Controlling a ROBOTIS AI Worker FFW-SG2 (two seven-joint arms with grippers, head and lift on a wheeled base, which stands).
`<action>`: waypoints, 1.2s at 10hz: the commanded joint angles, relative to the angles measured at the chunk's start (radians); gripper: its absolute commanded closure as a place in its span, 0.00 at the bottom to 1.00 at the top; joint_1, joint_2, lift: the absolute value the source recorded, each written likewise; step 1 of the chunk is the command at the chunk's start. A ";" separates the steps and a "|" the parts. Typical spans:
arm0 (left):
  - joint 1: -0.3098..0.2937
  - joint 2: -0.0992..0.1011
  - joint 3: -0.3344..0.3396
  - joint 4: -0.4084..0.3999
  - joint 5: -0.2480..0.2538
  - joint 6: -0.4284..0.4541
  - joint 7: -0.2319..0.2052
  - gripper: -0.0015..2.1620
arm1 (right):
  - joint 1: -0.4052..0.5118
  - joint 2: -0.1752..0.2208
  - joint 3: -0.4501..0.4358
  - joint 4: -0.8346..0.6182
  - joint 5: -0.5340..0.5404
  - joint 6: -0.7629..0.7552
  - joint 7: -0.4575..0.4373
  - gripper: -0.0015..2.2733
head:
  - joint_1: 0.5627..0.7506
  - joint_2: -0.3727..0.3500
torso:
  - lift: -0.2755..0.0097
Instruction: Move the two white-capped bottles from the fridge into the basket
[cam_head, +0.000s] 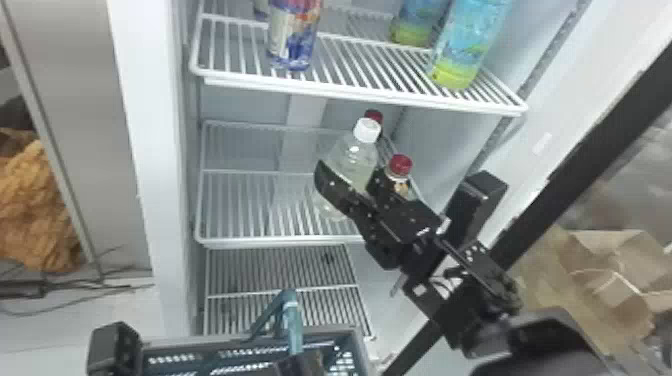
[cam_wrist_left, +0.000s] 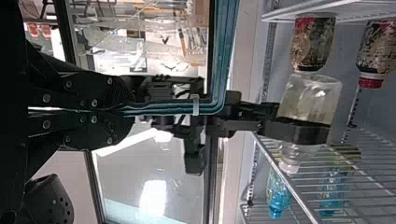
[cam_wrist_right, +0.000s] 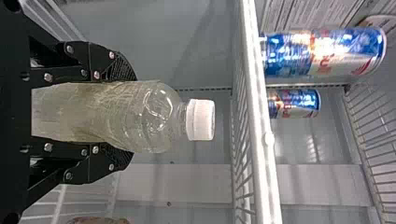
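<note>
In the fridge (cam_head: 172, 200) we see the white-capped bottle (cam_head: 352, 152) standing nearly upright over the middle shelf (cam_head: 240, 242), its sides pinched between both fingers of the right gripper (cam_head: 356, 182). Whether its base touches the wires we cannot tell. Two red-capped bottles (cam_head: 400, 167) share that level, near the one we hold. On the upper shelf (cam_head: 350, 92) we find two blue cans (cam_head: 295, 37) towards our left and two blue-green bottles (cam_head: 462, 50) towards our right. Below, at the fridge's front, is our dark basket (cam_head: 320, 331) with slotted walls; we cannot tell what it holds. Its teal handle (cam_head: 294, 320) rises above the rim, gripped between the closed-up fingers of our left gripper (cam_head: 301, 364).
</note>
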 joint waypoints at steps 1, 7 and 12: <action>0.002 0.000 0.001 0.000 0.000 -0.002 0.000 0.52 | 0.060 0.001 0.001 -0.101 -0.004 0.066 0.000 0.36 | 0.70 0.05 | 0.05; -0.001 0.000 0.005 0.000 0.000 -0.004 -0.001 0.52 | 0.280 0.026 -0.081 -0.371 -0.008 0.285 0.026 0.35 | 0.70 0.03 | 0.05; -0.001 0.002 0.005 0.000 -0.002 -0.004 -0.001 0.52 | 0.403 0.037 -0.169 -0.579 -0.046 0.601 0.051 0.35 | 0.70 0.03 | 0.05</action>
